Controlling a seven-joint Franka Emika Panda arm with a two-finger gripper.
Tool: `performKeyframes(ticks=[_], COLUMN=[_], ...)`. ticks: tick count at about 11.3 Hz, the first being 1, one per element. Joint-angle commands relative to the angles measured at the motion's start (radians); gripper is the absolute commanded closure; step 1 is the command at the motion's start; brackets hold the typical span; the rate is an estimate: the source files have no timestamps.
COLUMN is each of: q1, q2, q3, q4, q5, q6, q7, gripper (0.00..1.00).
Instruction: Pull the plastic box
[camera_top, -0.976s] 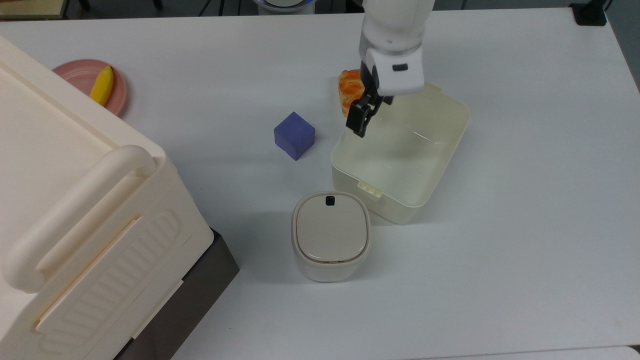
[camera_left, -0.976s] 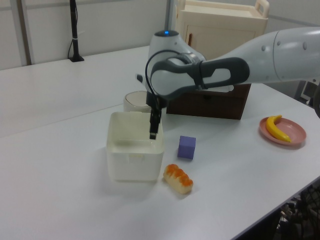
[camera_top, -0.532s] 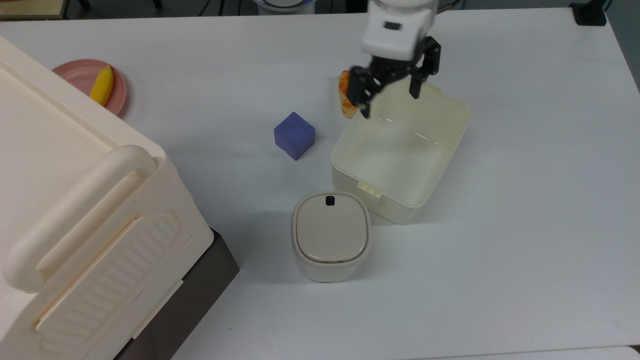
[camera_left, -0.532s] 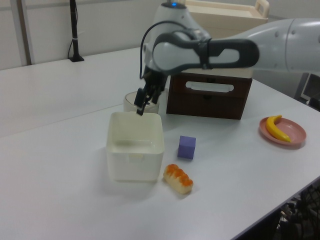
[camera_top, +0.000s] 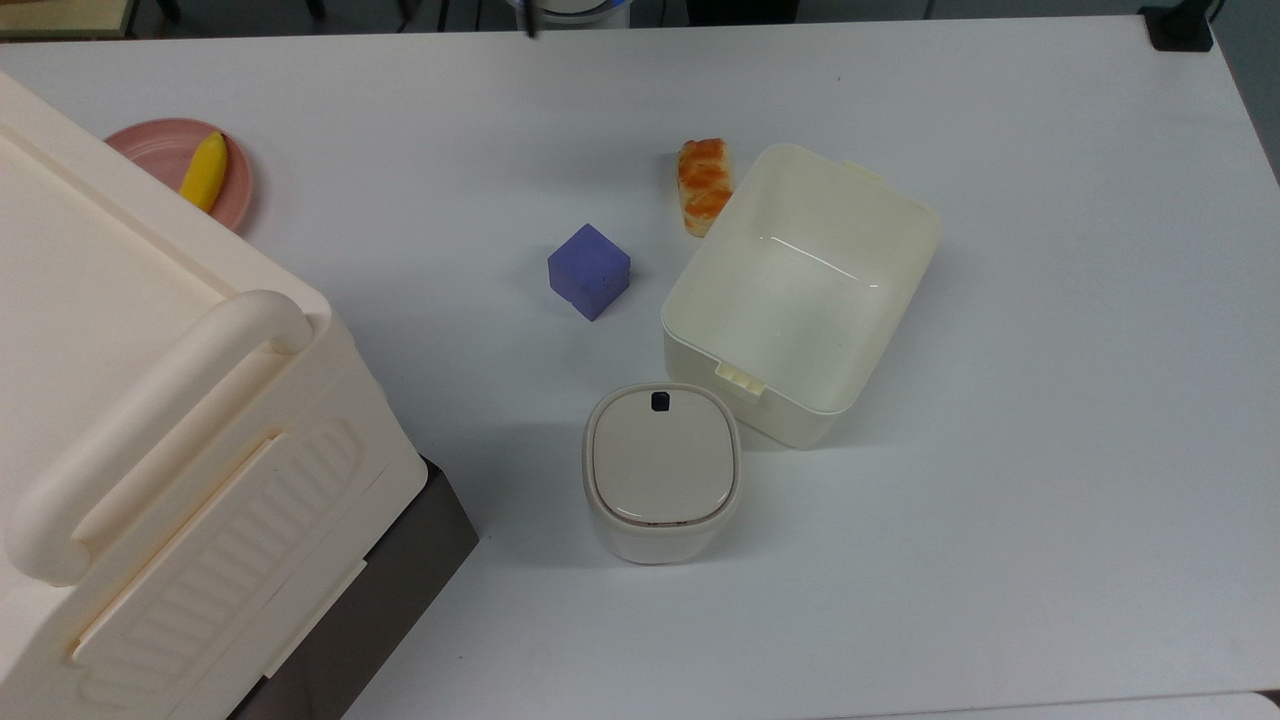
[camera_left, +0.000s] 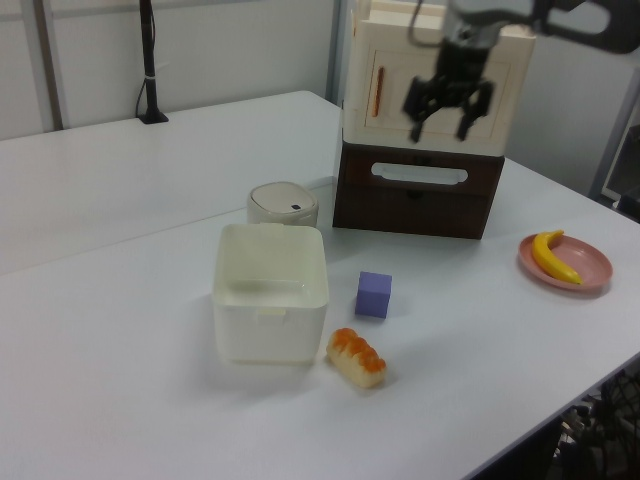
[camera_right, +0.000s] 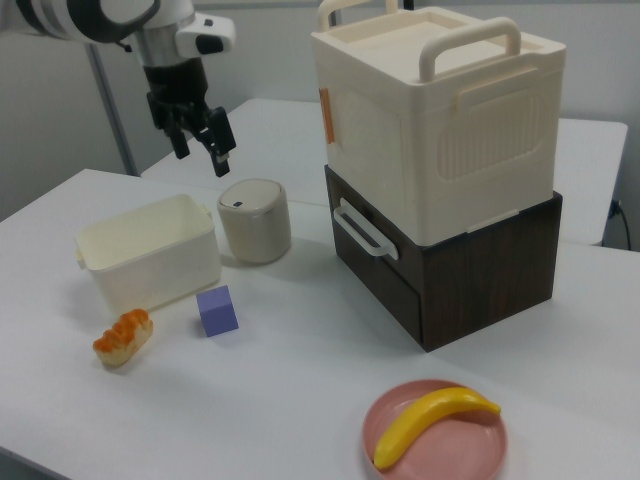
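The plastic box is a lidless cream tub standing empty on the white table, also seen in the left view and the right view. My gripper hangs open high above the table with nothing between its fingers. In the left view it appears in front of the large cream bin, well to the box's upper right. In the right view the gripper floats above the gap between the box and the small lidded container, clear of both.
A small rounded container with a beige lid stands close to the box's latch side. A purple cube and a bread roll lie beside the box. A large cream bin sits on a dark drawer unit. A pink plate holds a banana.
The gripper rose out of the box and swung up and away from it. The box and the other objects stayed put.
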Motion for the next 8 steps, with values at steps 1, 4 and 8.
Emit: performKeyframes(ticks=[1,4,8], q1=[-0.056,-0.088,-0.085], q2=[0.021,0.047,0.053], q3=[0.068,0.149,0.177], q4=[0.020,0.011,0.001], q5=[-0.012,-0.003,0.000], q6=[-0.020,0.010,0.023], q7=[0.073,0.064,0.063], gripper=[0.00,0.00,0.00])
